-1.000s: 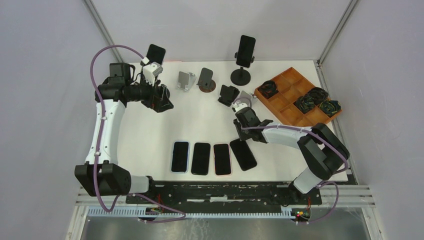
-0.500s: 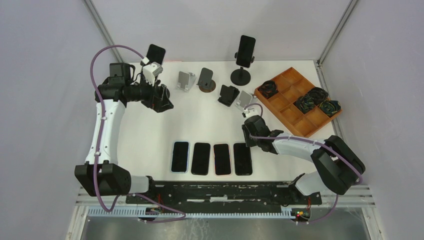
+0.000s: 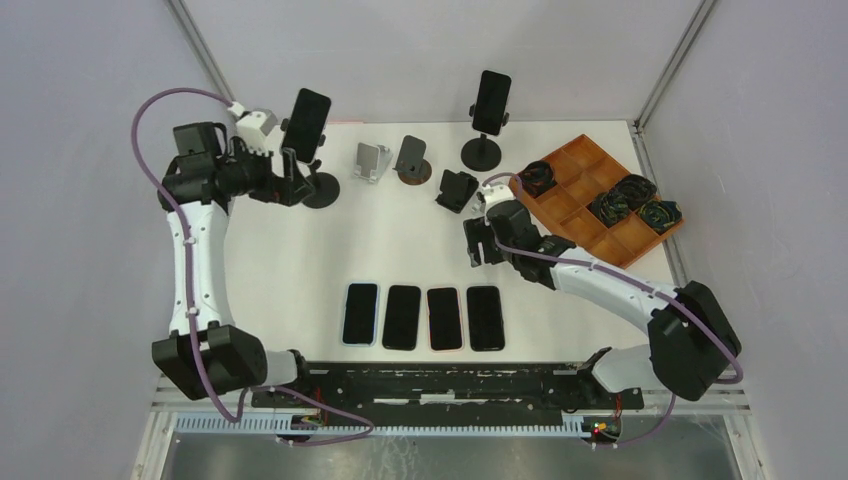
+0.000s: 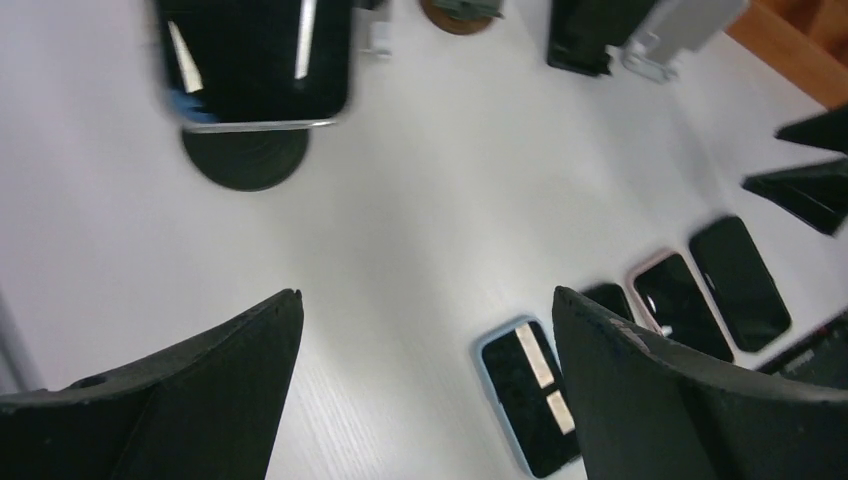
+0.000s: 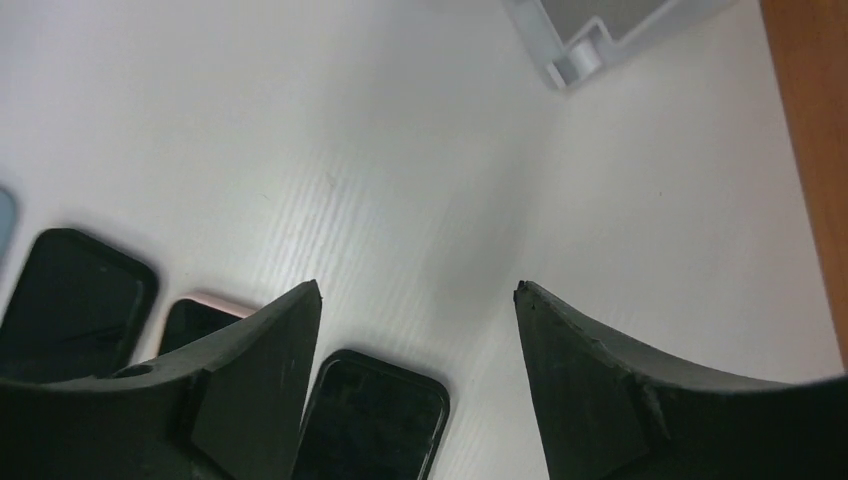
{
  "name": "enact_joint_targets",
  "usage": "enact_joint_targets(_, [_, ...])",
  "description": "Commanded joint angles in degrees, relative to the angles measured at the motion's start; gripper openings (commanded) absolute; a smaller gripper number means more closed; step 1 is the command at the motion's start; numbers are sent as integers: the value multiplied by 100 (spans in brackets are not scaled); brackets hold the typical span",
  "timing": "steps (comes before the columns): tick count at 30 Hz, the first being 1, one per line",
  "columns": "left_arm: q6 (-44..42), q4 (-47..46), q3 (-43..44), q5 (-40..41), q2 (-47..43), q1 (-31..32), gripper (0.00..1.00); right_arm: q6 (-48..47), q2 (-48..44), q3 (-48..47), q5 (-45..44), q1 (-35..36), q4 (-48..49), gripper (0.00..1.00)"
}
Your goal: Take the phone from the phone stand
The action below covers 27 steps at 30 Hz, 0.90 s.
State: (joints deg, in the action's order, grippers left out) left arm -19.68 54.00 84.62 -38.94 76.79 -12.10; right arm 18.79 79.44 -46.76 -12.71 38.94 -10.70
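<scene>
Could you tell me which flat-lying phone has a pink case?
The third phone from the left: its rim is pink, unlike the pale-blue leftmost phone and the two black ones.

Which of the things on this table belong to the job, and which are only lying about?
Job: left phone, its round stand, back phone, its tall stand, left claw, four flat phones, empty stands.
Lying about: wooden tray.
</scene>
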Motion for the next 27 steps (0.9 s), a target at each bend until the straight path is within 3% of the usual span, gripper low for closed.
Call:
enact_joint_targets(1, [828,-914,215,370,55,-510,99,-163,-344,-452,407,-11,-59,79])
enact_joint_targets(7, [1007,-1821,22,-64,397,-508,98,-221,-581,-462,1023,-10,74,86])
enact_joint_targets(13, [1101,-1796,812,-402,1404,-477,94,-340,-727,-387,1751,-11,165,92])
enact_joint_targets(20, [1249,-2058,908,-580,1715,-467,89,-341,-855,-345,2141,-9,123,94])
enact_joint_targets(23, [1362,-2185,900,-804,1808,-474,82,-319,-875,-261,2304,-14,171,94])
enact_joint_targets(27, [1625,-2596,776,-1210,1896,-470,62,-317,-861,-228,2532,-14,204,93])
